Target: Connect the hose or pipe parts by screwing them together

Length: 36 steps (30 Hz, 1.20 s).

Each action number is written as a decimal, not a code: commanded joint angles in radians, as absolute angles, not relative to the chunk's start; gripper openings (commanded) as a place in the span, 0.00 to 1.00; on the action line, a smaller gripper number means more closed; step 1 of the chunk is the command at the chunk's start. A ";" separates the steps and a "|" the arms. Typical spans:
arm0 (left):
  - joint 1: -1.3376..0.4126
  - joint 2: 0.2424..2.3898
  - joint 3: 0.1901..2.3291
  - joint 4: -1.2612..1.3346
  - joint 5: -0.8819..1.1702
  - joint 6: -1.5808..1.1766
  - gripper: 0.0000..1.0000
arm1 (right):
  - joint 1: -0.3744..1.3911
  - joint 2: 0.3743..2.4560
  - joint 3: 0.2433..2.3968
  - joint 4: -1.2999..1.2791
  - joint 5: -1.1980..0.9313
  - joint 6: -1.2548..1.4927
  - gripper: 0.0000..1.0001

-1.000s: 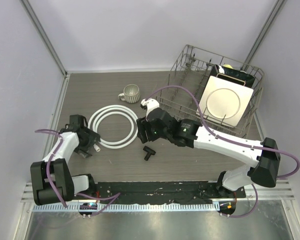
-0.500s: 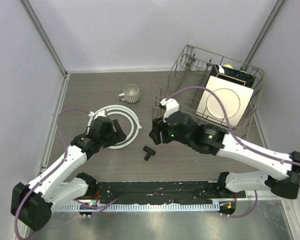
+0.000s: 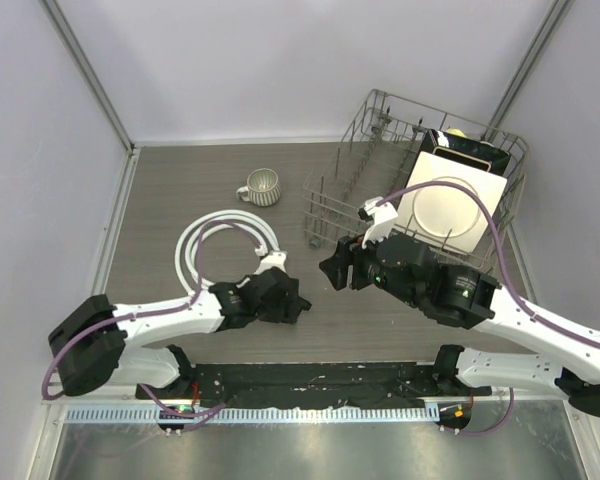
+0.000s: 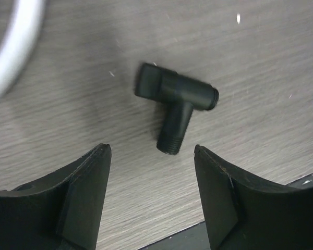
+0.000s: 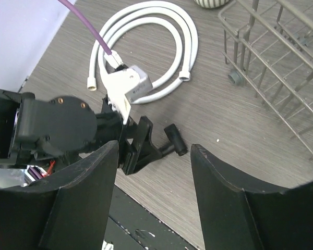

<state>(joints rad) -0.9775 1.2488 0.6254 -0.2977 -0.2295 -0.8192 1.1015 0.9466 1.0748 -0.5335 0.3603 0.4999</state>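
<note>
The black T-shaped fitting (image 4: 175, 101) lies flat on the wood-grain table, its threaded stem pointing toward my left gripper (image 4: 152, 151). That gripper is open just short of the stem, touching nothing. In the top view the left gripper (image 3: 292, 303) covers the fitting. The white hose (image 3: 225, 217) lies coiled to the left, one end nut (image 3: 278, 258) close behind the left wrist. My right gripper (image 3: 338, 275) hovers open and empty to the right. Its camera looks down on the fitting (image 5: 175, 139), the left gripper (image 5: 141, 146) and the hose (image 5: 190, 44).
A grey ribbed mug (image 3: 262, 186) stands behind the coil. The wire dish rack (image 3: 420, 170) holding a square plate (image 3: 440, 205) fills the back right, close behind the right arm. A black strip (image 3: 310, 380) runs along the table's near edge.
My left arm has swung from the far left across to the middle and come down at the fitting, its jaws narrowing somewhat. The right arm has pulled back to the right.
</note>
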 commanded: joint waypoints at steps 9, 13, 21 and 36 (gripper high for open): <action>-1.077 1.433 0.696 -0.204 -0.308 -0.799 0.62 | 1.103 0.831 1.006 -0.460 0.429 0.509 0.63; -1.081 1.473 0.695 -0.190 -0.313 -0.785 0.56 | 1.101 0.833 1.003 -0.459 0.428 0.511 0.63; -1.089 1.470 0.692 -0.222 -0.315 -0.802 0.45 | 1.101 0.804 0.968 -0.411 0.437 0.525 0.63; -1.097 1.425 0.669 -0.282 -0.325 -0.804 0.54 | 1.101 0.818 0.966 -0.367 0.436 0.520 0.63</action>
<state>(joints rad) -1.0870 1.4525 0.6819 -0.2184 -0.3038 -0.8040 1.1015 0.8108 0.9592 -0.4225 0.4183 0.5110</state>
